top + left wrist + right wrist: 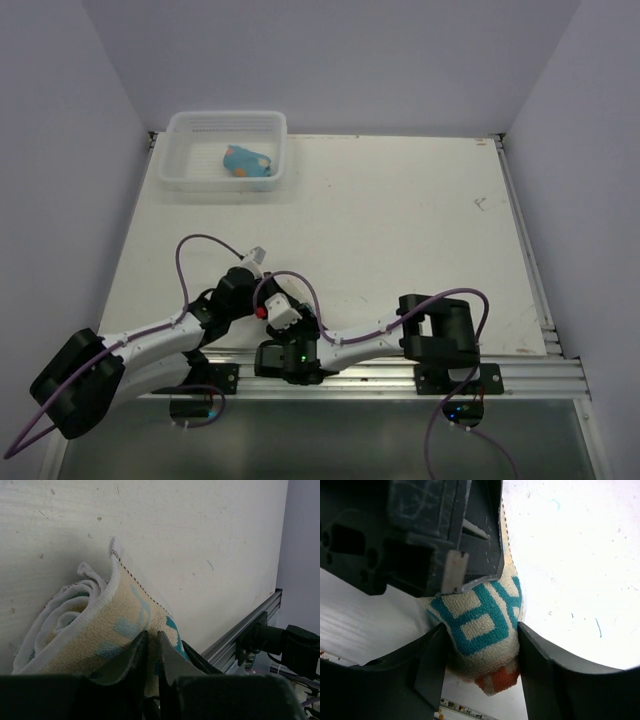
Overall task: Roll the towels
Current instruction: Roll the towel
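The cream towel (90,630) with teal and orange lettering lies rolled on the white table near the front edge. My left gripper (152,635) is shut, pinching the roll's outer layer between nearly closed fingers. My right gripper (482,630) is open around one end of the same roll (480,620), both fingers touching its sides. In the top view the two grippers meet over the roll (283,310), which is mostly hidden. The light blue towel (247,161) lies bunched inside the basket at the far left.
The white slatted basket (175,150) stands at the table's far left corner. The aluminium rail (400,375) runs along the near edge just in front of the roll. Purple walls close in the table on three sides.
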